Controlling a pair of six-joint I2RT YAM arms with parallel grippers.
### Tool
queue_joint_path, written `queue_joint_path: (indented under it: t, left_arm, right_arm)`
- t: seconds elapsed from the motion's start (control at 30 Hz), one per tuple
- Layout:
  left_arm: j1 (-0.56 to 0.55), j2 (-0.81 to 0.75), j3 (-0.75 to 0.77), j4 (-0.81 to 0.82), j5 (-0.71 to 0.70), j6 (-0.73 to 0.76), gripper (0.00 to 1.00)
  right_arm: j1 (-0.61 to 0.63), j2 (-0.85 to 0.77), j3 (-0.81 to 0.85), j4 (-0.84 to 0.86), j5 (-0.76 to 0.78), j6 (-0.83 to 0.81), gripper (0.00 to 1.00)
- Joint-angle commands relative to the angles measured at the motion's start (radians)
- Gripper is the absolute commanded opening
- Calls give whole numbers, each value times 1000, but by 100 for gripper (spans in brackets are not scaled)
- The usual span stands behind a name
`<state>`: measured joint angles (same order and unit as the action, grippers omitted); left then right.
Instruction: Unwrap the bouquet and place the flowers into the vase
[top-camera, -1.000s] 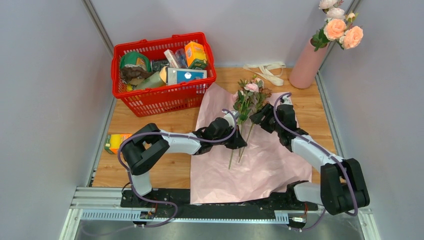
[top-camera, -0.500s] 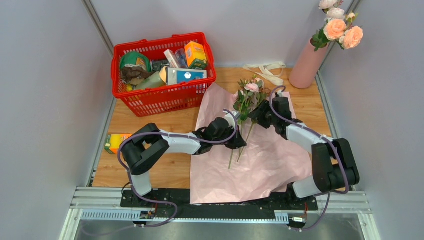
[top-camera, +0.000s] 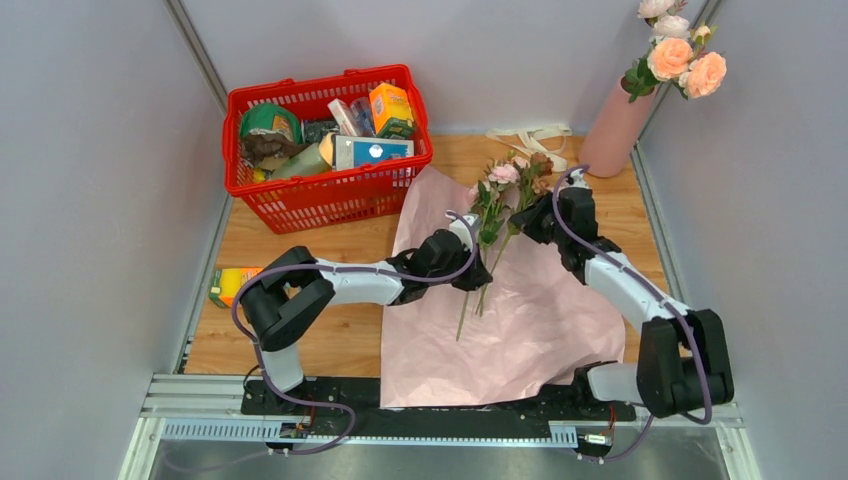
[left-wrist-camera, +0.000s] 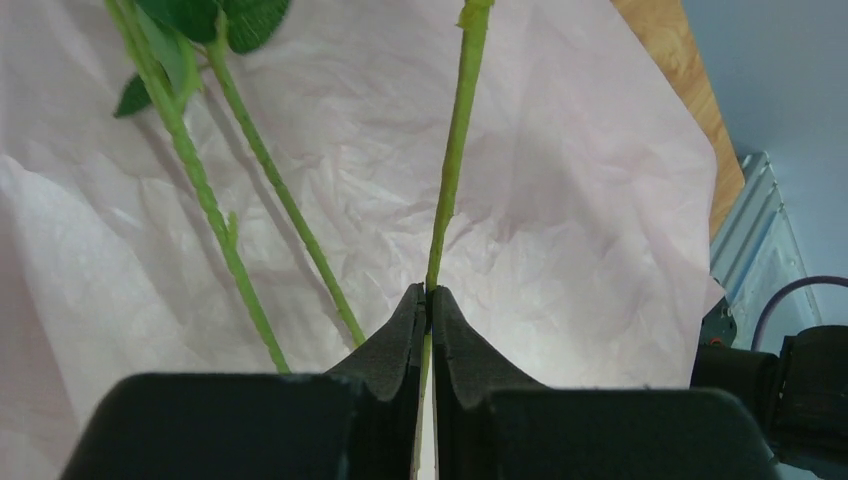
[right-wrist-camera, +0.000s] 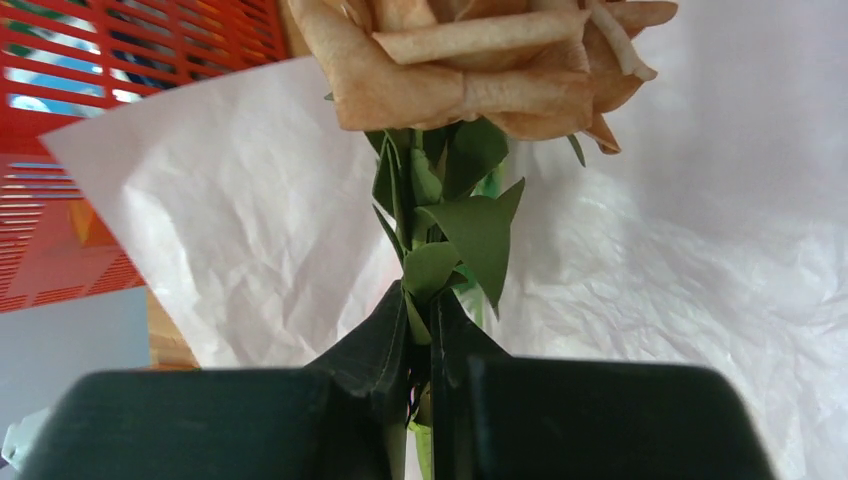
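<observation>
The flowers (top-camera: 503, 195) are over the opened pink paper (top-camera: 530, 330) in the middle of the counter (top-camera: 402, 355), well apart from the vase (top-camera: 612, 130) in the far right corner. The left gripper (left-wrist-camera: 428, 297) pinches one green stem (left-wrist-camera: 455, 150). The right gripper (right-wrist-camera: 420, 305) pinches a leafy stem (right-wrist-camera: 418, 195) just under a brownish bloom (right-wrist-camera: 470, 60), apparently raised.

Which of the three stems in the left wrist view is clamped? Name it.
The straight stem on the right, pinched in the left end effector. The other two stems slant past on its left, outside the fingers.

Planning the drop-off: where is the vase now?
In the top view, the vase stands at the far right corner of the table, right of the cream ribbon.
</observation>
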<state>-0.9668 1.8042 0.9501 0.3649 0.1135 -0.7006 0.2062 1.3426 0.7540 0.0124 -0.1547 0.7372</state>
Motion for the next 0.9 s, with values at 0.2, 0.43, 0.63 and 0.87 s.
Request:
queue_joint_path:
  t: [0.2,0.43,0.63,0.87]
  left_arm:
    - [5,-147,67,-181,-72,72,40]
    - [4,-302,23,-201,-74,76,65]
    - [4,-428,0,-285,-112,99,68]
    - [14,-497,-71,-304,-110,108,68]
  right_arm:
    - [-5,-206,34,96,121,-97,2]
    - [-7,-304,80,141,155,-185,3]
    - [-4,-283,111,115,115,-132,8]
    - [-4,-283,-80,248,101,-48,0]
